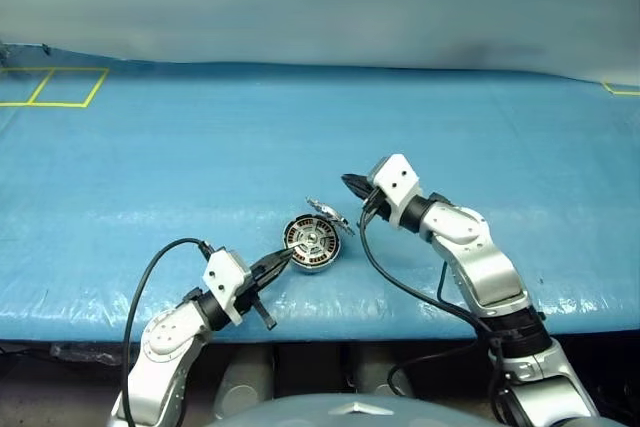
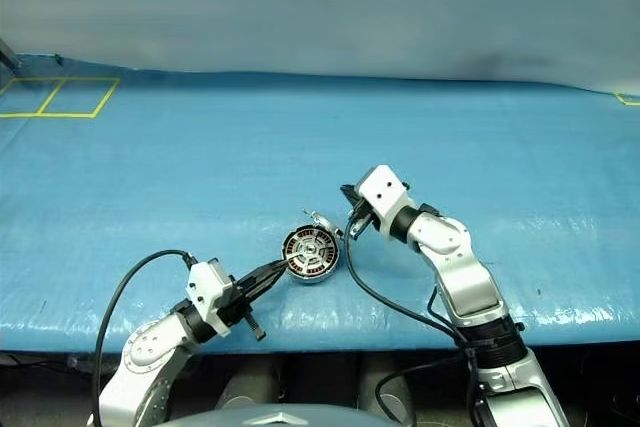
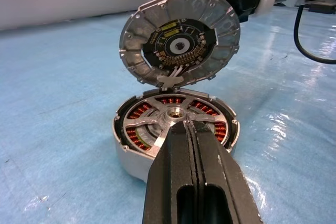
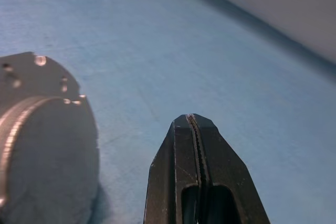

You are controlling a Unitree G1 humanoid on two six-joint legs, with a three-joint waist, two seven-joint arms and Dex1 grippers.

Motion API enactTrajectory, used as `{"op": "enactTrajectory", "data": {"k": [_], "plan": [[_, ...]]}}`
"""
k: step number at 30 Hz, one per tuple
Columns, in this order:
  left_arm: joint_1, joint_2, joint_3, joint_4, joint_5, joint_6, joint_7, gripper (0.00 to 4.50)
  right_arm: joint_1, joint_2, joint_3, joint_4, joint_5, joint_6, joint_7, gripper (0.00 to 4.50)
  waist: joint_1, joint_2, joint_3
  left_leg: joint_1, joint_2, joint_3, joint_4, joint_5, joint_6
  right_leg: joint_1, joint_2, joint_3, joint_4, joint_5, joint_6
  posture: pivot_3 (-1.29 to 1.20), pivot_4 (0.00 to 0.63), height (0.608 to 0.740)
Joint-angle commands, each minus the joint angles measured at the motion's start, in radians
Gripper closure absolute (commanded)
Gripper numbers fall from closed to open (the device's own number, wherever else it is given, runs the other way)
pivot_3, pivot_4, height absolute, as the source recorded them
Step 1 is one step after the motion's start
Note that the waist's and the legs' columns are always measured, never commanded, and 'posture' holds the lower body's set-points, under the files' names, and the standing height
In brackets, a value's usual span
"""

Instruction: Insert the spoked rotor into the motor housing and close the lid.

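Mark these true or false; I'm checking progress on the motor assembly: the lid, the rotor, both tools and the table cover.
1. The round silvery-grey metal lid stands open above the round grey metal motor housing. True.
2. The six-spoked silver rotor lies on the blue table cover beside the housing. False: it sits inside the housing.
3. The left tool is shut. True.
4. The right tool grips the lid. False: shut, holding nothing.

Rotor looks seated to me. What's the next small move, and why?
Probably bring the shut right hand behind the raised lid and nudge it down. The spoked rotor already sits inside the motor housing, the lid stands open on its hinge, and the right hand is just behind it.
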Motion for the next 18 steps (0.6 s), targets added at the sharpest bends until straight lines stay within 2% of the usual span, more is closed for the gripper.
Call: {"op": "enactTrajectory", "data": {"k": [1,7,12,18], "plan": [[0.022,-0.004,0.013,-0.002,-0.009,-0.041,0.018,4.48,0.022,-0.004,0.023,-0.088,0.047,0.045,0.049,4.5,0.001,0.0,0.0,0.0,0.0,0.0,0.0,0.0,0.0,0.0,0.0,0.0,0.0,0.0,0.0,0.0,0.15,0.74],[0.031,-0.004,0.009,0.056,0.017,-0.074,0.044,4.48,0.124,0.026,0.067,-0.205,0.066,0.113,0.025,4.5,0.0,0.0,0.0,0.0,0.0,0.0,-0.002,0.0,0.0,-0.001,0.0,0.0,-0.001,0.0,-0.001,0.0,0.15,0.74],[0.0,0.0,-0.005,0.107,0.019,-0.093,0.03,4.48,0.211,0.142,0.089,-0.239,0.066,0.134,-0.083,4.5,-0.003,0.0,0.0,0.0,0.001,0.0,-0.003,0.0,0.0,-0.002,0.0,0.0,-0.001,-0.001,-0.001,0.0,0.15,0.74],[-0.039,0.005,-0.007,0.152,0.014,-0.1,0.017,4.48,0.27,0.235,0.138,-0.201,0.075,0.103,-0.13,4.5,-0.004,0.0,0.0,0.0,0.001,0.0,-0.006,0.0,0.0,-0.002,0.0,0.0,-0.003,-0.001,-0.001,0.0,0.15,0.74]]}}
